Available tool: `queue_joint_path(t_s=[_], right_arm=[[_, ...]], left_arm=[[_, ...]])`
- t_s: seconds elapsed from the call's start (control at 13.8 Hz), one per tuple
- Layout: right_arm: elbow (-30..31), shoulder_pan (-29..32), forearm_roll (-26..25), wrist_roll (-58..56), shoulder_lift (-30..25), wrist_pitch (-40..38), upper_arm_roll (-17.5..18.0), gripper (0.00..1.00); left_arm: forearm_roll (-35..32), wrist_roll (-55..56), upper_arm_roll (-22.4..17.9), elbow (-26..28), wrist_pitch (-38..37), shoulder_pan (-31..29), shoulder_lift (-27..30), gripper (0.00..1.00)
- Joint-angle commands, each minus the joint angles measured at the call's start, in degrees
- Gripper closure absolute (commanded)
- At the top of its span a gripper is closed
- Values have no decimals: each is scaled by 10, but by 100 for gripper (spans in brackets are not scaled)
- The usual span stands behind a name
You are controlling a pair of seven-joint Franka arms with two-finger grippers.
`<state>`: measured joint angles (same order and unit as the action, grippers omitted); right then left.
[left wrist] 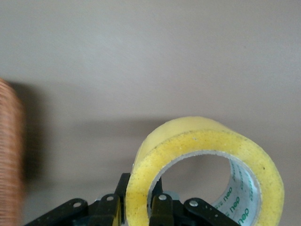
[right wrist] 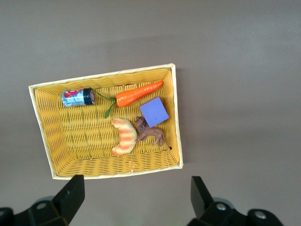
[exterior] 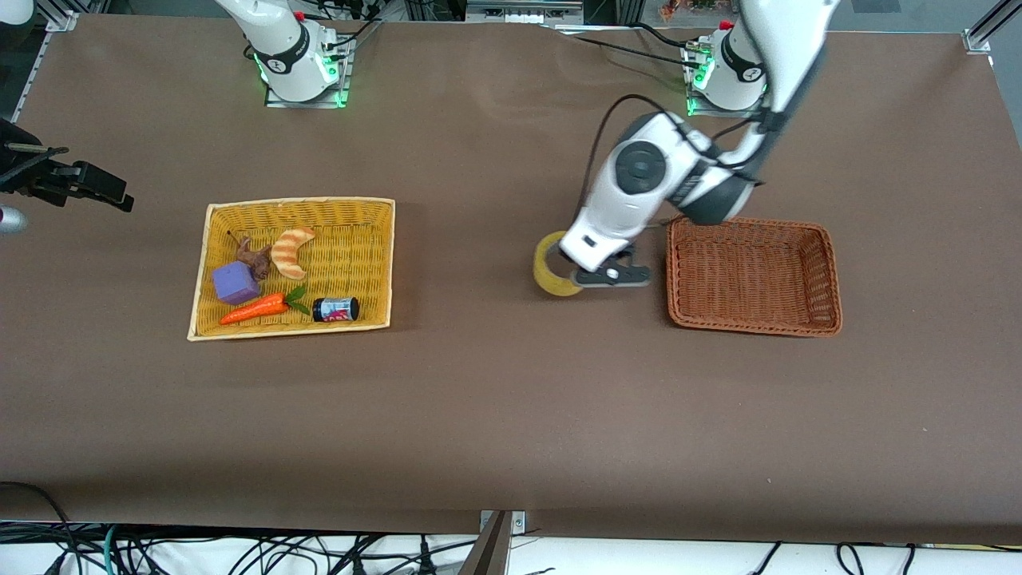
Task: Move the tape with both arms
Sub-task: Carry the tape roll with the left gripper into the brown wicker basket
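Yellowish tape [exterior: 551,267] hangs in the air beside the brown basket [exterior: 754,275], clamped by the left gripper [exterior: 595,275]. Left wrist view — fingers [left wrist: 162,209] pinch the tape [left wrist: 197,141] wall. Right wrist view — right gripper [right wrist: 136,197] spread wide over the yellow basket [right wrist: 106,160].

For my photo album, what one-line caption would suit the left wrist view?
Left gripper shut on the wall of the yellowish tape roll, held above the brown table.
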<state>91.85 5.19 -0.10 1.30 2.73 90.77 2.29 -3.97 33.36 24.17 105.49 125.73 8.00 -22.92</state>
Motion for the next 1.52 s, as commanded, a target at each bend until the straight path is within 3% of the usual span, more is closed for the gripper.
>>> queue_joint_path(t_s=[0.0,0.58,0.87,1.16,1.38,1.45], right_arm=[[-16,5,7,-10,5,-5,7,0],[-16,6,6,-10,9,-6,6,0],[-16,6,6,-10,9,-6,6,0],[-16,6,6,-11,10,-5,6,0],[-16,6,7,-10,9,-5,6,0],[-16,6,7,-10,9,-5,6,0]], left_arm=[[34,-142,-18,20,-57,-42,52,100],[34,-441,-170,110,-63,-65,93,100],[33,-489,-200,130,-11,-71,73,100],[33,-491,-214,204,132,-72,45,100],[33,-491,-216,204,138,-71,36,99],[33,-490,-216,204,135,-71,37,68]])
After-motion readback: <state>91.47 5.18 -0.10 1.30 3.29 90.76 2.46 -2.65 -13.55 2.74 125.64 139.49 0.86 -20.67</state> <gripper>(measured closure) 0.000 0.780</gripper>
